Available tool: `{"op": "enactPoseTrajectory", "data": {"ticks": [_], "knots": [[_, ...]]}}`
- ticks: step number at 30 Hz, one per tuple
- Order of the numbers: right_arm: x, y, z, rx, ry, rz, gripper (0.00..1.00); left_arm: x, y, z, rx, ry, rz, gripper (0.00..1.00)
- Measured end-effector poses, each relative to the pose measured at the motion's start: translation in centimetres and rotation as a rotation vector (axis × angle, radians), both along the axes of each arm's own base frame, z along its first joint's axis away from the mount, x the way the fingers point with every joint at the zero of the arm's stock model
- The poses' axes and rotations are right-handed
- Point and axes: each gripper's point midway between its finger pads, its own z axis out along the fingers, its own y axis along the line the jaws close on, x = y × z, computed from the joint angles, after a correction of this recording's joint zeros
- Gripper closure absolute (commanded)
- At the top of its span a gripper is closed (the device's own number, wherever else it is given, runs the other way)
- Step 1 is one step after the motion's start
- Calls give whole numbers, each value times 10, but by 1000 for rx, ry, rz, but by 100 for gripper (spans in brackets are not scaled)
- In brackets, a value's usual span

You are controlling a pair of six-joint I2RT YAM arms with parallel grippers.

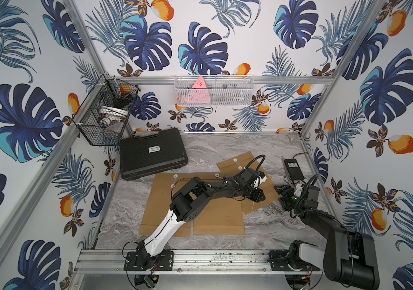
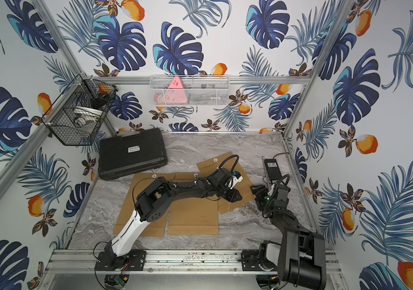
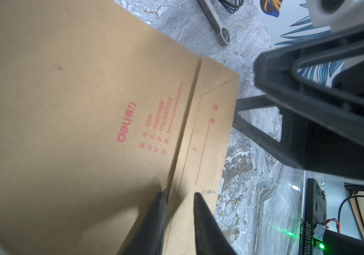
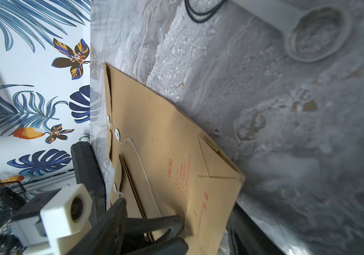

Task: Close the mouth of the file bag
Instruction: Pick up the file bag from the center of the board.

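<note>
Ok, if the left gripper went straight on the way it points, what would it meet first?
The left gripper would meet the brown file bag almost at once, though depth is unclear.

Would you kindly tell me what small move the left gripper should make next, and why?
Probably close the left gripper on the white string. The string runs loose from the button down the file bag to that gripper, unwound, and its jaws stand slightly apart.
</note>
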Motion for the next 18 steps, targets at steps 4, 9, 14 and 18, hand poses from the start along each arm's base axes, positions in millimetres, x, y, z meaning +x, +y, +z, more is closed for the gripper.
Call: {"op": "enactPoseTrajectory", "data": {"ticks": [4,9,14,18], "knots": [[2,9,-7,11,-6,25,37,-1,-2,-1,-8,0,-5,72],[5,16,-14,6,-4,48,50,0,-2,-1,-11,-1,-6,73],[5,15,-24,-8,23,36,77,0,-6,5,-27,-3,-15,71],[7,10,-15,-36,4,14,93,-4,-1,19,11,30,-14,61]]}}
